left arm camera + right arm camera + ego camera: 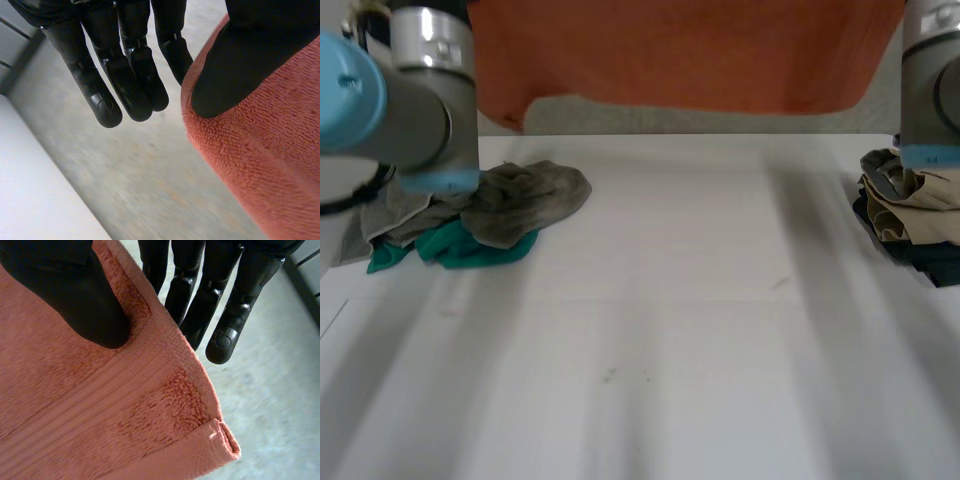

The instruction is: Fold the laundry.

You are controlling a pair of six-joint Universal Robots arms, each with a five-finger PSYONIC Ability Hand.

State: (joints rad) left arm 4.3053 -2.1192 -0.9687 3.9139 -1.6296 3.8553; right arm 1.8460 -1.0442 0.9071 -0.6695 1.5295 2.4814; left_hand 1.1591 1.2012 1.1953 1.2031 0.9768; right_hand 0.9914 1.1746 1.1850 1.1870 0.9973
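An orange terry towel [680, 50] hangs spread in the air above the far side of the white table [660, 340], between my two raised arms. In the left wrist view, my left hand [240, 65] has its thumb pressed on the towel [270, 165] near one side edge, with straight fingers [135, 80] reaching past that edge. My right hand [70, 290] pinches the towel [90, 405] close to a hemmed corner [220, 440], thumb on the front and straight fingers [225, 315] behind the edge.
A crumpled pile of grey cloth [520, 200] over a teal piece [460, 250] lies at the table's left. At the right edge sits a heap of beige and dark clothes [910, 210]. Grey floor lies beyond the table.
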